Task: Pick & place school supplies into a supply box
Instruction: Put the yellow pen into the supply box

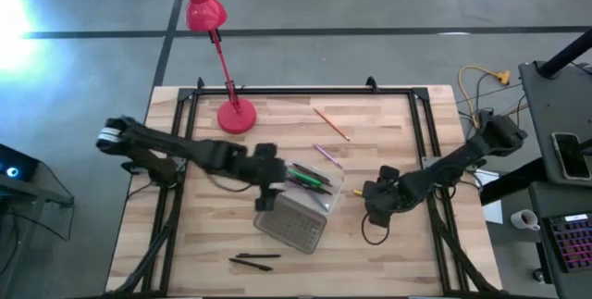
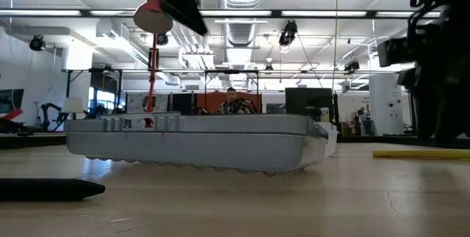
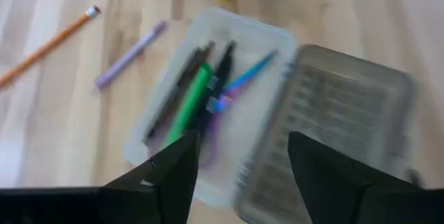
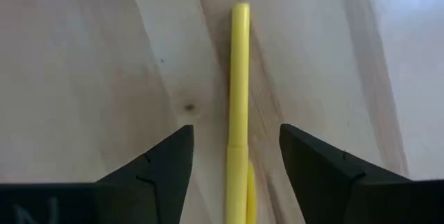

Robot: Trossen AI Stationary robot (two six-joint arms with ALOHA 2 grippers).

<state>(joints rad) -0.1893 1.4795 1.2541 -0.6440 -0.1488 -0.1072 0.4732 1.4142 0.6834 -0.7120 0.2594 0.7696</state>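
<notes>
High view: left hand (image 1: 265, 191) sits at the open supply box (image 1: 305, 202) mid-worktop (image 1: 388, 253), right hand (image 1: 376, 199) just right of the box, orange pencil (image 1: 330, 123) and purple pencil (image 1: 326, 155) lie loose beyond it, two dark pens (image 1: 252, 260) near the front edge. Left wrist view: left hand (image 3: 239, 165) spread wide, empty, above the box (image 3: 243, 116) with the green marker (image 3: 189, 104) and pens inside. Right wrist view: right hand (image 4: 234, 161) spread wide, holding nothing, yellow pencil (image 4: 238, 106) flat on the worktop between its fingers (image 4: 163, 168).

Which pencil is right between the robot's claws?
The yellow pencil. It lies on the table between the open fingers of the right tool. The orange pencil and purple pencil lie farther off.
</notes>
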